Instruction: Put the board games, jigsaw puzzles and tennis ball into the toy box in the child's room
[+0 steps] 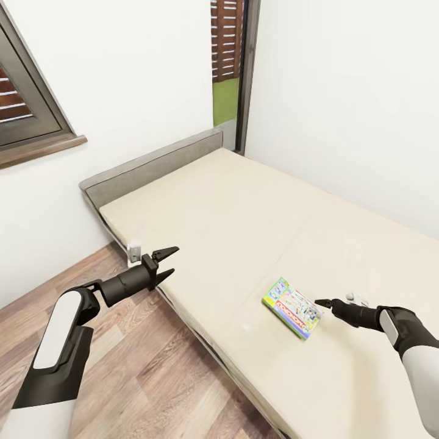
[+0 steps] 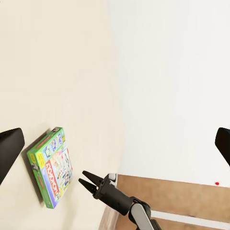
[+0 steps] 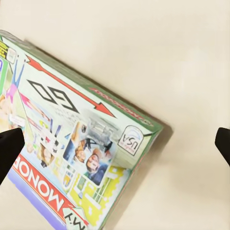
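Right black two-finger gripper hovers just beside the flat white-green "Monopoly" cardboard game box, jaws wide apart w/ nothing held, prob. lined up to straddle the box edge. Box lies flat on the cream mattress bed, near the robot's side. Left black gripper waits apart too, over the bed edge.

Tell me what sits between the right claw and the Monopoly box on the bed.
Nothing: in the head view only bare mattress separates the open right claw from the Monopoly box.
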You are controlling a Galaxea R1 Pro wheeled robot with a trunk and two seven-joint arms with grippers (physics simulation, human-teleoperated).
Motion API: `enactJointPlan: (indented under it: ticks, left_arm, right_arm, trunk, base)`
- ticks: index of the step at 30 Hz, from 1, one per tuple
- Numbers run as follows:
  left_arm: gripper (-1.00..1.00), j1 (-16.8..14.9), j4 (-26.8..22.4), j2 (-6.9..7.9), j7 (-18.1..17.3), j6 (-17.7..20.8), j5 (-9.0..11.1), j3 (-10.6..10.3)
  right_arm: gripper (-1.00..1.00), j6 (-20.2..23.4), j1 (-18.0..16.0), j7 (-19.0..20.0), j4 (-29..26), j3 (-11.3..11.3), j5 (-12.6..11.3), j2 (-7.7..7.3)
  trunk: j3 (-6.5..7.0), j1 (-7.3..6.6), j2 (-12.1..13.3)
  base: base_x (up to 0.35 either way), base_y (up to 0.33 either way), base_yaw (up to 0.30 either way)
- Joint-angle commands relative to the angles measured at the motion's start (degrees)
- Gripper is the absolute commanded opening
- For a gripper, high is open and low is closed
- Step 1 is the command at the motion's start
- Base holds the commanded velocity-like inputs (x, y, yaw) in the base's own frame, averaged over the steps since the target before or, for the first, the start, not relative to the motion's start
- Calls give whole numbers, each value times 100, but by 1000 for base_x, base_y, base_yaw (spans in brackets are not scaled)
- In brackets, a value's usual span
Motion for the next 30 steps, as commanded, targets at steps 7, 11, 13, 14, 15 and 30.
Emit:
enactJointPlan:
  ticks: [7,11,13,14,15,30]
  left_arm:
    - [100,-2,-7,-41,62,21,49,-47]
    - [100,-2,-8,-54,78,19,45,-96]
    - [100,-3,-9,-57,92,18,44,-116]
    - [100,-5,-10,-58,97,18,44,-124]
    - [100,-6,-10,-61,101,18,43,-129]
    - [100,-10,-12,-76,152,12,36,-149]
  right_arm:
    - [100,37,-4,22,-5,-41,33,6]
    - [100,36,-3,21,-5,-41,34,6]
    - [100,36,-3,21,-5,-41,34,6]
    - [100,36,-3,21,-5,-41,35,6]
    - [100,36,-3,21,-5,-41,35,6]
    - [100,35,-11,20,-5,-41,36,-2]
  trunk:
    - [-4,0,-2]
    - [-4,0,-2]
    - [-4,0,-2]
    - [-4,0,-2]
    - [-4,0,-2]
    - [-4,0,-2]
  base:
    - [0,0,0]
    - [0,0,10]
    - [0,0,89]
    - [0,0,145]
    - [0,0,173]
    - [0,0,211]
